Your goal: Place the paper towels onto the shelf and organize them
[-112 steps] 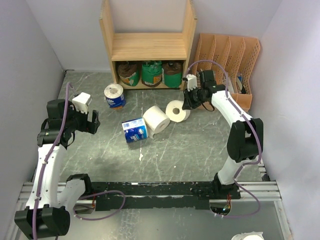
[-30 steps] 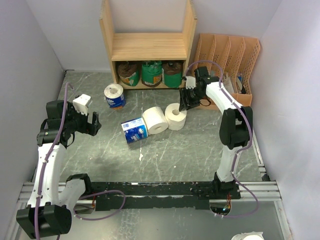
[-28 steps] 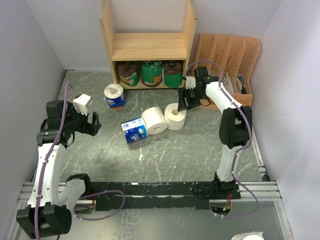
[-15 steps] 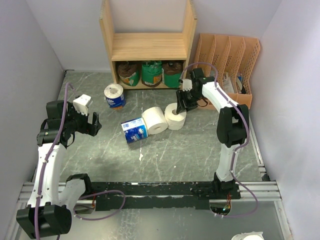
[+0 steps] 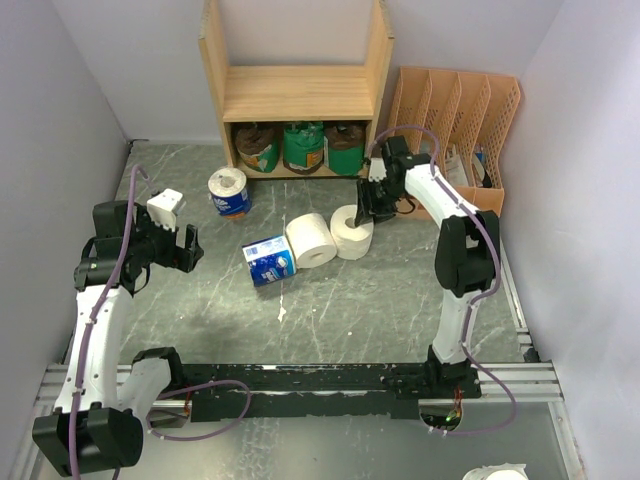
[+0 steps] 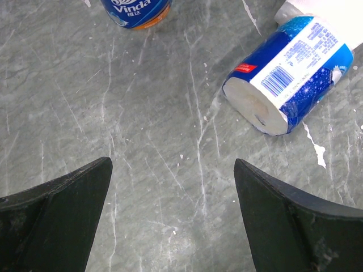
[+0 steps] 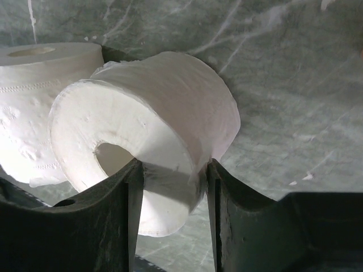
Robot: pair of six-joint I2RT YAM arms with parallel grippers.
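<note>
Right gripper: the right gripper (image 5: 363,208) is reaching down at the far right of the table (image 5: 350,310). Its two fingers are pressing in on the gripped white roll (image 7: 159,113), and the paper is bulging around them in the wrist view, so I am taking it as held.
Gripped roll: it is standing on end just in front of the shelf (image 5: 297,95), with its core facing up. It is leaning against a second white roll (image 5: 312,240) on its left.
Left gripper: the left gripper (image 6: 173,170) is hanging over the near left, jaws spread wide with nothing between them.
Loose rolls: a blue-and-white roll (image 6: 289,73) is lying on its side near the middle. An upright blue roll (image 5: 229,192) is standing farther back on the left.
Shelf: three wrapped rolls (image 5: 303,146) are sitting in a row on the lower tier.
Step in hand: I am reading this as the pick-up, with the lift not yet begun.
Doing it well: lifting straight up first should free the roll without dragging its neighbour along. The pinch seems to be catching only part of the wall, so the roll may swing, and a slow carry would suit soft paper. The upper tier is looking like the likely spot, entered from the front and kept off the side panels and the peach organizer (image 5: 455,100) on the right.
</note>
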